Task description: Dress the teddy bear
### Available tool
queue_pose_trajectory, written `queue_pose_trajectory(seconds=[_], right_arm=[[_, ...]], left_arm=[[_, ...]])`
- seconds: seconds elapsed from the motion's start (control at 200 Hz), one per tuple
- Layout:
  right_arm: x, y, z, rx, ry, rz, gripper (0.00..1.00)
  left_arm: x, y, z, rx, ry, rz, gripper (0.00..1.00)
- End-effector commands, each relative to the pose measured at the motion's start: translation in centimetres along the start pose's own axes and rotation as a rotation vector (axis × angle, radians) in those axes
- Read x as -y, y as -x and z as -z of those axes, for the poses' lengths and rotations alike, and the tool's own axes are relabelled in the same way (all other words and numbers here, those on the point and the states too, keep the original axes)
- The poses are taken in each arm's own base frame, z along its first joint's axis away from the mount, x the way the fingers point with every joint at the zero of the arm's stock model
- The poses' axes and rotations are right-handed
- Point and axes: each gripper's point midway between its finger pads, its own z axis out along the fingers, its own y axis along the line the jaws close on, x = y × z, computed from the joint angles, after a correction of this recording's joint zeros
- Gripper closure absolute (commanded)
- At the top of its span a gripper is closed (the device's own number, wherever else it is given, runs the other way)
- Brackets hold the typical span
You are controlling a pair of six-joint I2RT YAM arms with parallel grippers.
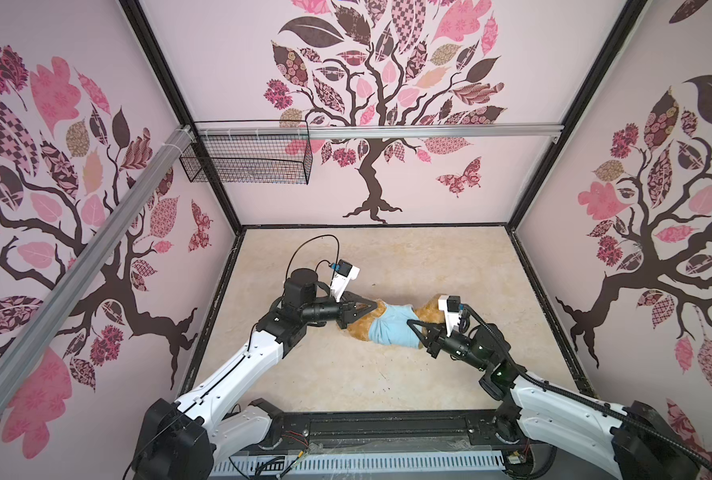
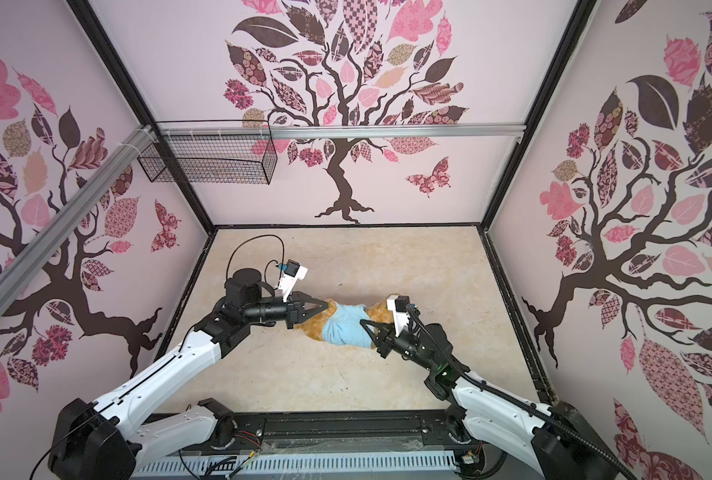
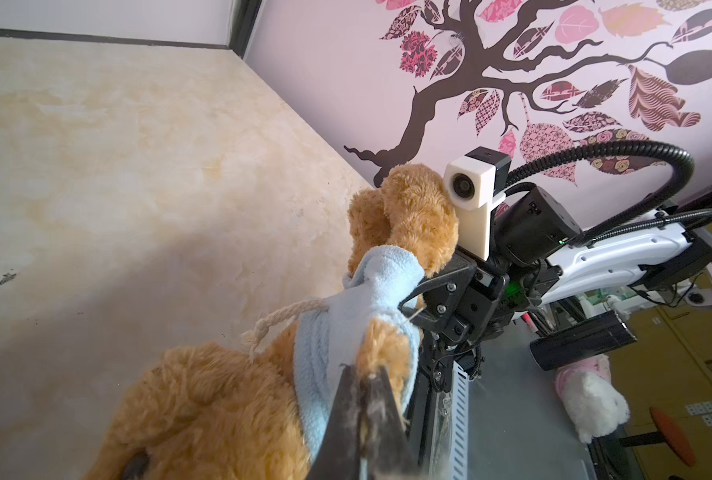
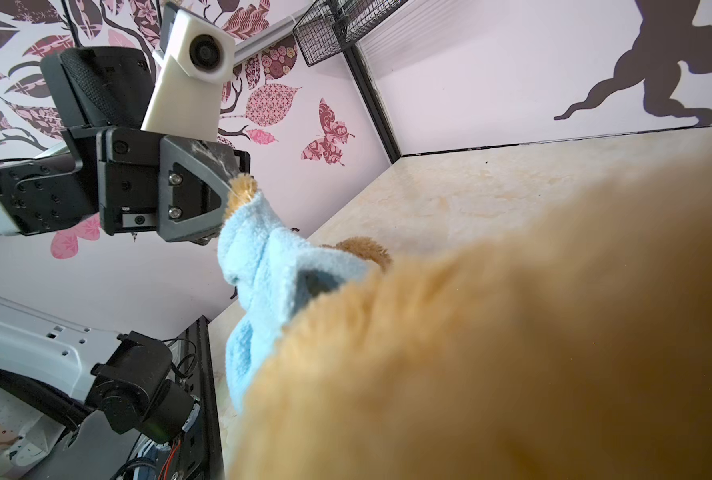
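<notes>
The teddy bear [image 1: 357, 330] is held up above the middle of the tabletop [image 1: 346, 382], between the two arms, its trunk wrapped in a light blue hoodie [image 1: 391, 328]. The left hand [image 1: 373, 306] is shut, its tips at a furry limb poking from a sleeve at the bear's left end. The right hand [image 1: 413, 325], jaws narrow, pinches the hoodie's fabric at its right end.
</notes>
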Motion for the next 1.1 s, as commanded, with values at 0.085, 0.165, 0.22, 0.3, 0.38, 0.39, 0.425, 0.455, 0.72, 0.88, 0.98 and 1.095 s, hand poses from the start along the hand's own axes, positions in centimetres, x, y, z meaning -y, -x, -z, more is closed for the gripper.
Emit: queue_pose_trajectory(seconds=[0.085, 0.165, 0.22, 0.3, 0.38, 0.39, 0.425, 0.455, 0.72, 0.88, 0.98, 1.095], right_arm=[[2.7, -1.2, -0.3, -0.040, -0.102, -0.005, 1.00], [1.6, -1.4, -0.9, -0.080, -0.036, 0.032, 1.00], [1.0, -1.7, -1.1, -0.102, 0.004, 0.057, 1.00], [0.3, -2.0, -1.2, -0.124, 0.045, 0.090, 1.00], [-0.1, -2.4, -1.2, -0.147, 0.075, 0.116, 1.00], [-0.1, -2.4, -1.2, -0.149, 0.077, 0.119, 1.00], [-0.2, -2.5, -1.3, -0.158, 0.082, 0.122, 1.00], [-0.3, -2.6, -1.2, -0.163, 0.085, 0.126, 1.00], [-0.4, -2.8, -1.3, -0.170, 0.096, 0.121, 1.00], [-0.5, -2.9, -1.2, -0.171, 0.101, 0.121, 1.00], [-0.4, -2.9, -1.1, -0.170, 0.096, 0.121, 1.00], [-0.5, -2.8, -1.2, -0.165, 0.102, 0.121, 1.00]], left_arm=[[0.3, 0.0, 0.7, -0.003, 0.036, -0.163, 1.00], [1.0, -2.2, 0.2, -0.124, 0.060, -0.298, 0.81], [1.1, -2.7, 0.1, -0.162, 0.072, -0.353, 0.71], [0.8, -2.7, 0.0, -0.200, 0.103, -0.408, 0.64], [0.4, -2.7, -0.2, -0.239, 0.142, -0.469, 0.59], [0.4, -2.7, -0.2, -0.245, 0.145, -0.474, 0.59], [0.4, -2.7, -0.4, -0.259, 0.152, -0.497, 0.57], [0.4, -2.8, -0.6, -0.272, 0.152, -0.507, 0.57], [1.1, -3.7, -3.3, -0.378, 0.130, -0.572, 0.59], [0.4, -4.1, -3.9, -0.405, 0.148, -0.557, 0.68], [0.3, -4.5, -3.9, -0.416, 0.139, -0.546, 0.71], [-0.4, -5.0, -4.1, -0.426, 0.158, -0.540, 0.65]])
